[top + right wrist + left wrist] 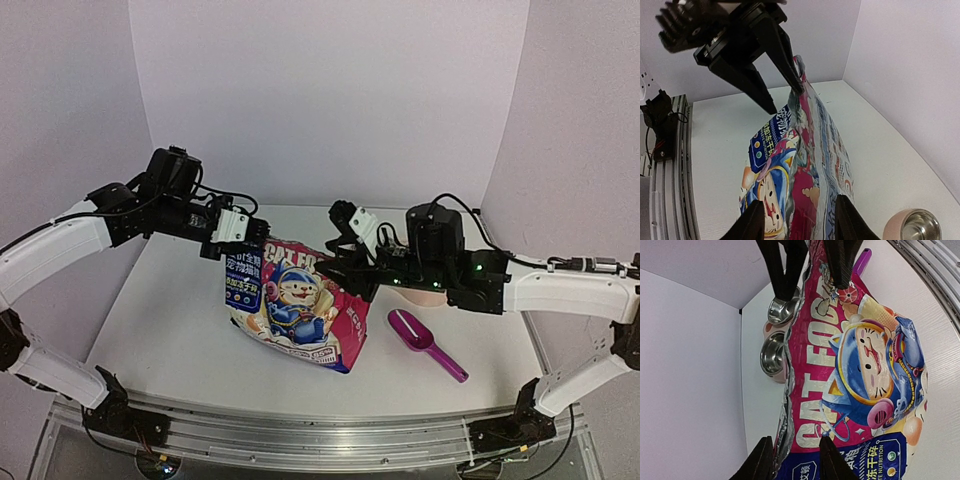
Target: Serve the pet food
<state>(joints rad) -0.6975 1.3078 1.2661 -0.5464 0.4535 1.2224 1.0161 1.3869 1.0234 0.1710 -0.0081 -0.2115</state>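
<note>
"Any food served yet?"

"No. The pouch (290,305) stands mid-table (170,300). The left tool (794,450) and right tool (799,210) straddle its top edge, fingers apart, clamping nothing. The bowls (774,347) look empty and the scoop (425,343) lies untouched. Nearly everything's left, I'd say."

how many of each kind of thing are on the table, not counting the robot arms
cat food pouch: 1
magenta scoop: 1
pink feeder: 1
steel bowls set in the feeder: 2
total: 5
</note>
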